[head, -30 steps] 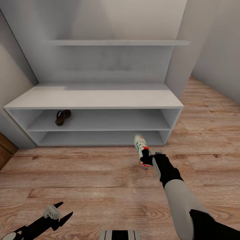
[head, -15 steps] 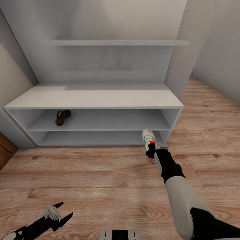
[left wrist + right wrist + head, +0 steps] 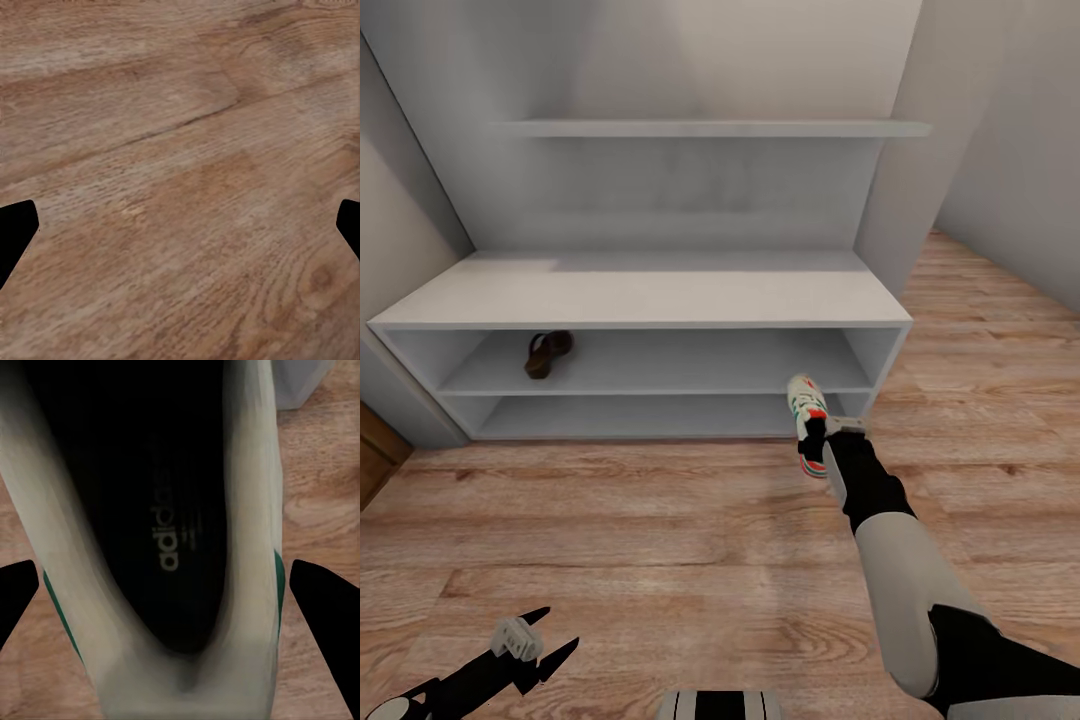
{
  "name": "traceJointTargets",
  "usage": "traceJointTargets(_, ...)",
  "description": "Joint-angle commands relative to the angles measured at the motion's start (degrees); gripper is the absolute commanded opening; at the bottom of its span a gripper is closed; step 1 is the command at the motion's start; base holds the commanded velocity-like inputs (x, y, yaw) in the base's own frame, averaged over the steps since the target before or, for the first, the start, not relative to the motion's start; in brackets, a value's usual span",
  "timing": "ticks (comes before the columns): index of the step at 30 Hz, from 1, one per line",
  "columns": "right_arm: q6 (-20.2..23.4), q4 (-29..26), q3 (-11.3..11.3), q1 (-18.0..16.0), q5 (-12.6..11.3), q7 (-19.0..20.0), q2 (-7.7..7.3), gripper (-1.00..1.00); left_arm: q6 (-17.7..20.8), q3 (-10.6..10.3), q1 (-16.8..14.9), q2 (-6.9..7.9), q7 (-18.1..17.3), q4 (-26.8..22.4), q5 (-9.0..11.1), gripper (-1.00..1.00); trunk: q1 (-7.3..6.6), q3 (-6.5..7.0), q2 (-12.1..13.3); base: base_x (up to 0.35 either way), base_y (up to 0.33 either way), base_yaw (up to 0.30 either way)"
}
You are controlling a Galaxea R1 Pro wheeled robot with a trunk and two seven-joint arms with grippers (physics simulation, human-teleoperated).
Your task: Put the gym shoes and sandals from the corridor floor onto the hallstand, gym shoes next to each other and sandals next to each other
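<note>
The right hand (image 3: 815, 432) pinched a gym shoe (image 3: 807, 415) by its heel, toe toward the hallstand (image 3: 640, 300), above the corridor floor (image 3: 660, 520), while a sandal (image 3: 547, 353) lay on the upper open shelf and the left hand (image 3: 535, 640) hung spread.

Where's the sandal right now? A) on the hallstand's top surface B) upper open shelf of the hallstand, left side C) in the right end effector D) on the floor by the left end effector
B: the sandal lies on the hallstand's upper open shelf, toward its left end.
</note>
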Motion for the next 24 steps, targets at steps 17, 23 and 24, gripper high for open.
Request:
traceJointTargets(17,0.68,0.72,-0.25,-0.11,0.42,0.12,0.15,-1.0,-0.22,0.27,-0.03,-0.03,-0.25,0.0,-0.28,1.0,0.01,-0.04,-0.02,0.316,0.0,0.0)
traceJointTargets(23,0.68,0.72,-0.25,-0.11,0.42,0.14,0.16,-1.0,-0.22,0.3,-0.03,-0.03,-0.25,0.0,-0.28,1.0,0.01,-0.04,-0.02,0.118,0.0,0.0)
traceJointTargets(24,0.68,0.72,-0.25,-0.11,0.42,0.14,0.16,-1.0,-0.22,0.29,-0.03,-0.03,-0.25,0.0,-0.28,1.0,0.01,-0.04,-0.02,0.058,0.0,0.0)
